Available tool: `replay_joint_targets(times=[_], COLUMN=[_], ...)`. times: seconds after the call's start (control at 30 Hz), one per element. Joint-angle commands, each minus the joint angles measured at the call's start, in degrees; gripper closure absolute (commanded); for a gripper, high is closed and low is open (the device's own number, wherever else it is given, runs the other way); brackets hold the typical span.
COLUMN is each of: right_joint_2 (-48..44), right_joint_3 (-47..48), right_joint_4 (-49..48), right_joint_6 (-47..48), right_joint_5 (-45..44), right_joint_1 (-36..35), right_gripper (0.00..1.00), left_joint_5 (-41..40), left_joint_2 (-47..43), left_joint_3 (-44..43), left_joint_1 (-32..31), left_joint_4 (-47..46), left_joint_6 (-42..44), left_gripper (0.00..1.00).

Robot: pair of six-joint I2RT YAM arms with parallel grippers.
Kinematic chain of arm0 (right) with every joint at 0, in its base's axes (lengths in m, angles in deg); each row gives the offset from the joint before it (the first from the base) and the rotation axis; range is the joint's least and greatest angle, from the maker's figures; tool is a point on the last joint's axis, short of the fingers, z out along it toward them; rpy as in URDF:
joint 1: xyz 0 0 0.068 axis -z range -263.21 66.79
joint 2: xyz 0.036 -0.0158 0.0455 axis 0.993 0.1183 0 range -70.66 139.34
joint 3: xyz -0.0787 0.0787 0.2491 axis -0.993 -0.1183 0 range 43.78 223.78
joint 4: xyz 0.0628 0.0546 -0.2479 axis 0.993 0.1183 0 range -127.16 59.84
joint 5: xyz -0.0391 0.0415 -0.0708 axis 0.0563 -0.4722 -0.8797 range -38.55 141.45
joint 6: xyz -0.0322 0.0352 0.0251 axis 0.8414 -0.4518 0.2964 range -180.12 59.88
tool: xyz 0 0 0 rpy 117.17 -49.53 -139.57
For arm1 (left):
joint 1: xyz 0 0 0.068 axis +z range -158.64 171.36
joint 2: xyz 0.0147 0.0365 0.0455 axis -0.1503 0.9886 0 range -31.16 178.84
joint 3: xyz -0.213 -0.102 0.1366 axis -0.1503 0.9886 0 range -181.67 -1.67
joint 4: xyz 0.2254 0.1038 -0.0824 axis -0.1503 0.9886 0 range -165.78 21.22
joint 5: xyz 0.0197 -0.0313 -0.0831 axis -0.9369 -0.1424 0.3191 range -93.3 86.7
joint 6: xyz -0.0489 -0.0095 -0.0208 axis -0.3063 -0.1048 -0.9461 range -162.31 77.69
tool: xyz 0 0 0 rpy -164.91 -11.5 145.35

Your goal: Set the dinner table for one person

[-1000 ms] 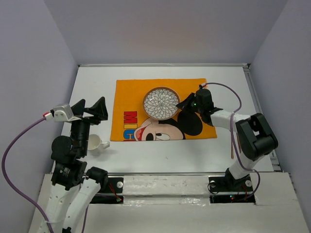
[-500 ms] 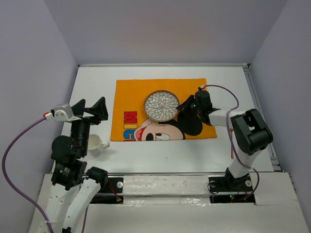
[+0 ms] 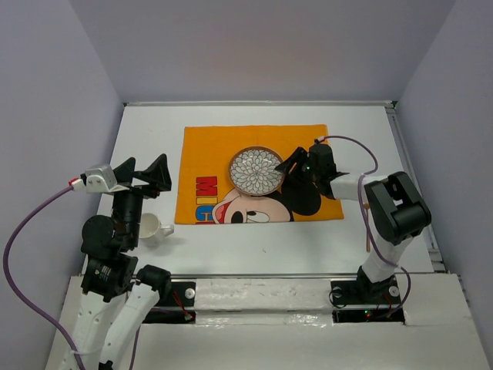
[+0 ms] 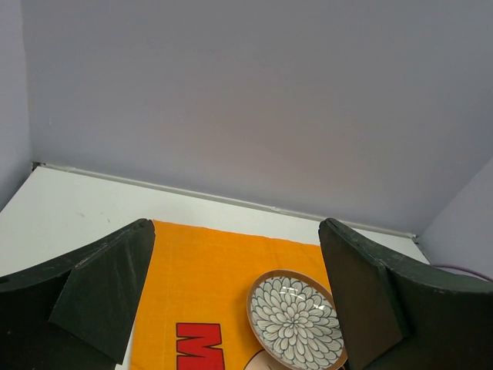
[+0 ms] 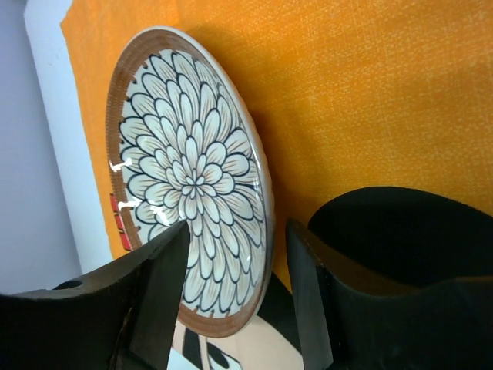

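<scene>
A round plate (image 3: 256,169) with a brown rim and a flower pattern lies on the orange Mickey Mouse placemat (image 3: 208,154), on the white dinner table (image 3: 146,131). My right gripper (image 3: 291,166) is at the plate's right edge. Its jaws stand open on either side of the rim, with gaps showing around the plate (image 5: 192,177) in the right wrist view, where the right gripper (image 5: 239,239) touches nothing. My left gripper (image 3: 146,173) hangs wide open and empty above the table's left side, and its view looks across at the plate (image 4: 296,324).
A white mug (image 3: 150,227) stands on the table left of the placemat, below my left gripper. A thin tan stick (image 3: 368,231) lies near the table's right edge beside the right arm. Grey walls enclose the table on three sides.
The right gripper has opened its jaws and let go of the plate, which has settled a little lower onto the placemat. The left arm has not moved.
</scene>
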Motion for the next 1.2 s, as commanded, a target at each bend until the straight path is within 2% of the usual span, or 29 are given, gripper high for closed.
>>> replay_joint_targets(times=[0.0, 0.03, 0.33, 0.5, 0.53, 0.6, 0.63, 0.77, 1.0, 1.17], right_joint_2=[-5.4, -7.5, -22.6, -29.5, -29.5, -28.3, -25.6, -15.3, 2.0, 11.1], right_joint_3=[0.5, 0.3, -3.1, -2.2, -1.4, 2.7, 4.4, 14.4, 31.2, 41.3], right_joint_4=[0.5, 1.3, 10.4, 12.0, 11.9, 12.0, 12.0, 11.8, 14.2, 17.6], right_joint_6=[2.9, 3.7, 13.7, 18.7, 19.5, 22.6, 23.4, 28.8, 36.1, 38.8], right_joint_5=[-2.9, -3.4, -4.8, -1.6, -1.5, -0.9, -0.7, 1.1, 0.9, 0.9], right_joint_1=[0.3, 0.3, 0.3, -3.6, -7.0, -11.5, -16.2, -26.3, -37.2, -40.4], right_gripper=[0.32, 0.29, 0.17, 0.13, 0.13, 0.13, 0.13, 0.13, 0.12, 0.12], left_joint_5=[0.3, 0.2, 0.2, 0.3, 0.2, -0.3, -1.1, -3.9, -6.4, -10.4], left_joint_2=[0.1, 0.1, -1.5, -1.3, -1.3, -1.4, -1.6, -2.4, -2.1, -2.9], left_joint_3=[0.5, 0.5, 0.5, 0.4, 0.4, 0.3, 0.3, 0.5, 0.2, -0.1], left_joint_1=[0.1, 0.1, 0.1, 0.1, 0.2, 0.4, 0.4, 1.1, 2.3, 3.0], left_joint_4=[-2.0, -2.0, -2.0, -2.0, -2.0, -2.0, -1.8, -1.7, -1.3, -0.9], left_joint_6=[1.0, 1.0, 1.1, 0.9, 1.0, 1.0, 0.9, 1.0, 0.8, 1.3], left_gripper=[0.01, 0.01, 0.01, 0.01, 0.01, 0.01, 0.01, 0.01, 0.01, 0.01])
